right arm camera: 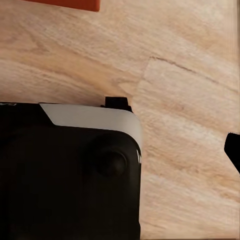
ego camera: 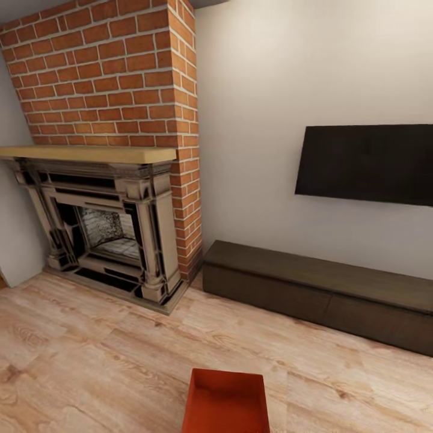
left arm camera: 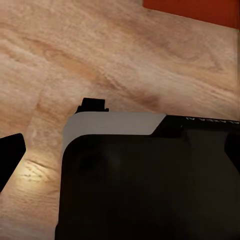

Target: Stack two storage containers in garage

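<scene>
Container (ego camera: 228, 402): one orange-red bin was recorded on the plank floor (ego camera: 90, 361), at the bottom centre of the head view, cut by the lower frame edge. It was set upright, open side up, and nothing was seen inside it.

Fingers: whether the left gripper was open or closed could not be told. In the left wrist view only a dark sliver (left arm camera: 10, 157) was seen at the frame edge, and it could not be identified with certainty. The same was noted for the right gripper, with a like dark tab (right arm camera: 233, 150) at the edge of the right wrist view. Nothing was seen to be gripped.

Near field: a black housing (left arm camera: 150, 190) with a grey upper band was recorded across much of the left wrist view, and a matching one in the right wrist view. Light wood planks were seen beyond it in both. An orange-red edge of the container was noted at the far corner of each wrist view, apart from the housing.

Room: a fireplace (ego camera: 102, 240) under a pale wood mantel (ego camera: 90, 154) was recorded at the left, with a red brick chimney (ego camera: 108, 72) above. A black TV (ego camera: 367, 163) was mounted on the white wall (ego camera: 258, 90) at the right. A long low dark cabinet (ego camera: 319, 288) was set on the floor below it, just beside the brickwork. The container was well apart from the cabinet and the fireplace.
</scene>
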